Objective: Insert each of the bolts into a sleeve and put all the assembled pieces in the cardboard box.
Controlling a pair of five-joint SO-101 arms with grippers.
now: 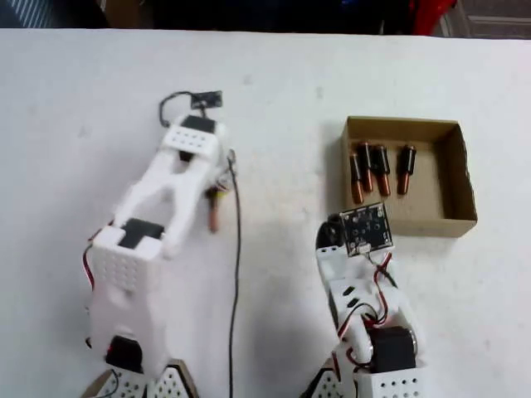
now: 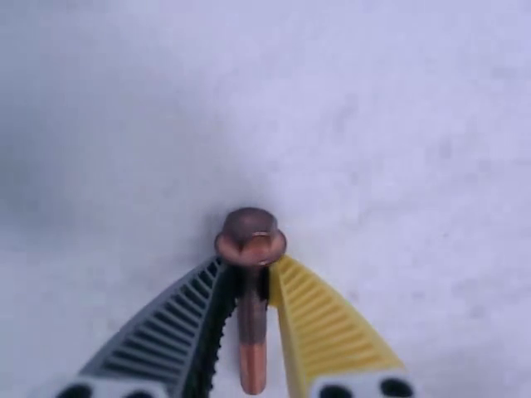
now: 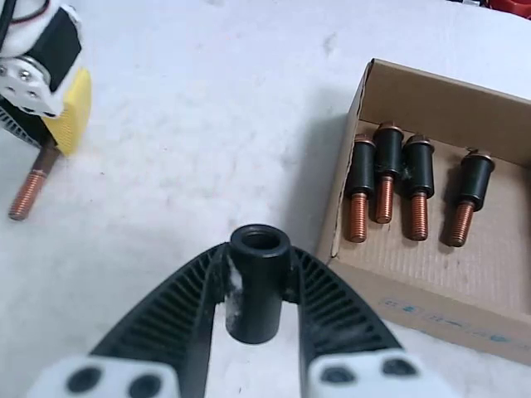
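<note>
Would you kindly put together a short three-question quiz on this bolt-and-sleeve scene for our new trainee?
1. True or false: the brown cardboard box is empty.
2. How many assembled bolt-and-sleeve pieces lie in it? A) two B) four C) six
3. Fill in: the left gripper grips a copper-coloured threaded bolt; the right gripper grips a black cylindrical ____.
Key: 1 false; 2 B; 3 sleeve.
</note>
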